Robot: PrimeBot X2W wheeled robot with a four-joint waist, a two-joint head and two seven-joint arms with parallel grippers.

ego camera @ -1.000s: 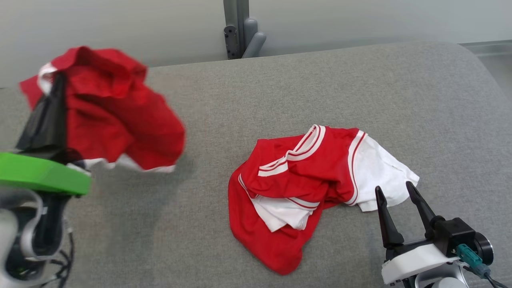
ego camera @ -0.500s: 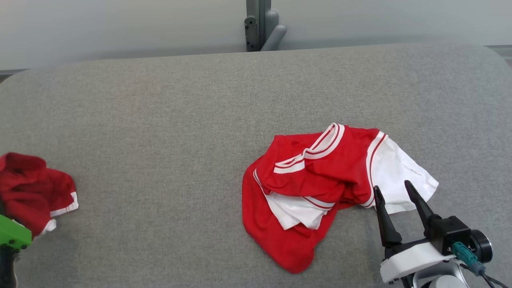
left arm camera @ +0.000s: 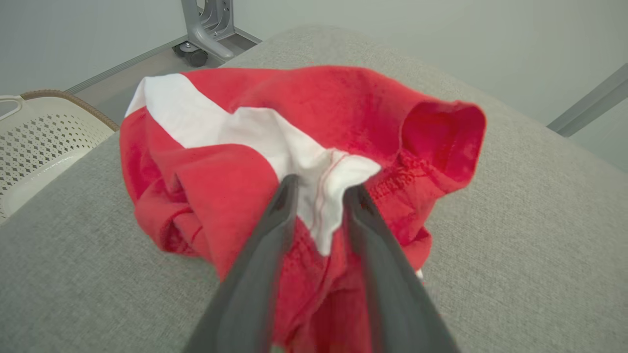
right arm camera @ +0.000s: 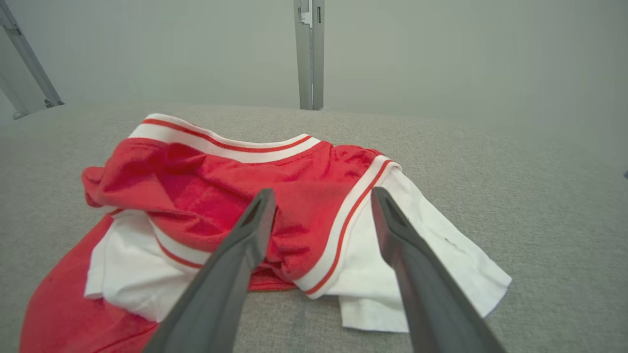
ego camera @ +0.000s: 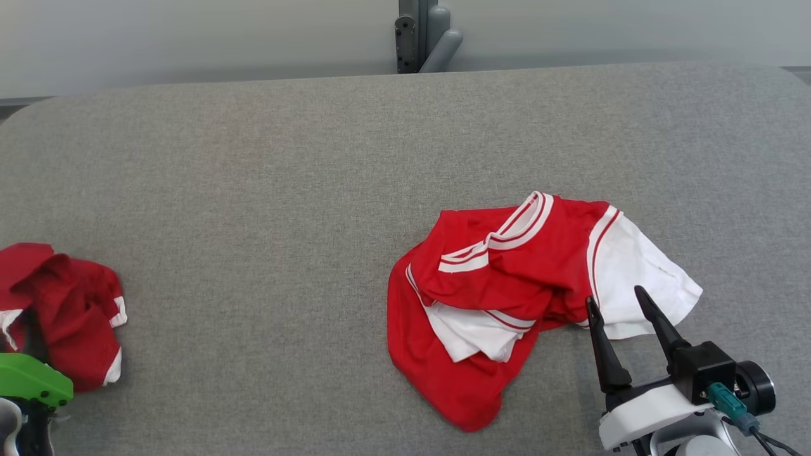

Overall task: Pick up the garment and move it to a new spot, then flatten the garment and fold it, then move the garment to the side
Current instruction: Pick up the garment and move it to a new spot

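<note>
A grey padded surface (ego camera: 285, 190) runs wide before you, with a pale wall (ego camera: 190, 31) and a metal post (ego camera: 418, 31) beyond its far edge. Your garment (ego camera: 70, 310), a crumpled red piece with white trim, lies at the left end of the surface, on the near side. Your left gripper (left arm camera: 324, 189) is right at it, fingers narrowly parted with a white fold between them; you cannot tell whether they pinch it. Your right gripper (ego camera: 614, 296) stands wide and empty at the near right, tips by the near edge of a second, red-and-white jersey (ego camera: 507, 266) lying right of centre. The left wrist view catches a white perforated basket (left arm camera: 44, 142) off the surface's edge.
</note>
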